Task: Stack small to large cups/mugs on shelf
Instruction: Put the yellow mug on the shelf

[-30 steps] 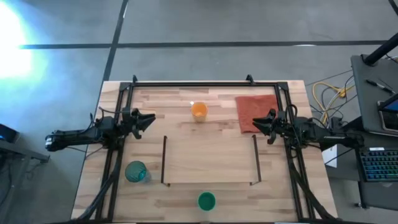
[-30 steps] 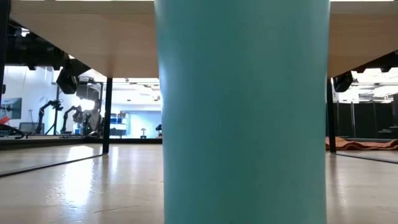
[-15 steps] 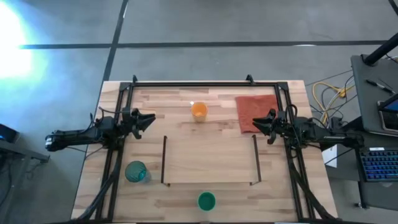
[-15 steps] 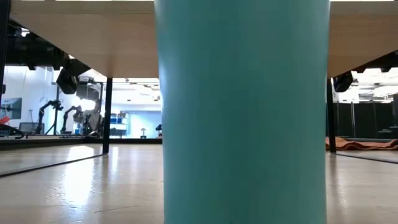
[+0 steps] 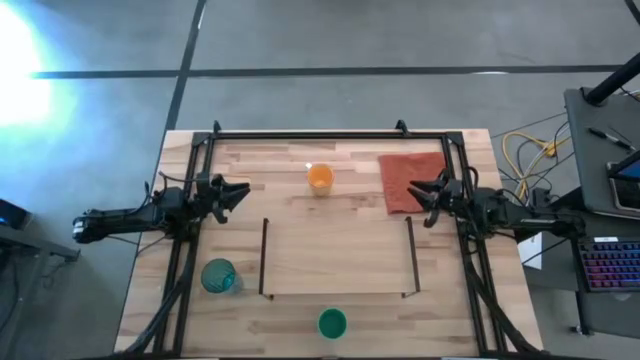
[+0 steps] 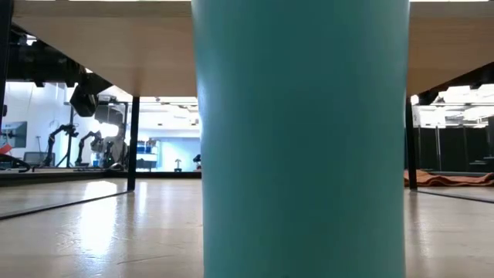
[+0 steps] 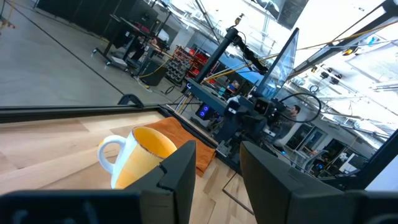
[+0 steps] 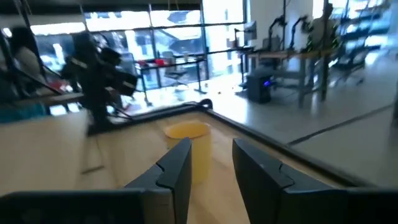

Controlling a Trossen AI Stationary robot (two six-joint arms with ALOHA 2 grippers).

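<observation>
The shelf (image 5: 337,257), a patch of light wood between two thin dark bars, sits in the middle of the table (image 5: 280,170) with nothing on it. The orange mug (image 5: 320,178) stands beyond the shelf's far edge, upright, its pale handle seen from the left wrist. The green cup (image 5: 332,323) stands just past the shelf's near edge, filling the low view. The teal tumbler (image 5: 219,276) stands just outside the shelf's left bar. A red-orange cloth (image 5: 405,176) lies off the shelf's far right corner. The left gripper (image 5: 241,189) hovers beyond the shelf's left bar, jaws apart and empty. The right gripper (image 5: 414,190) hovers over the cloth's edge, jaws apart and empty
</observation>
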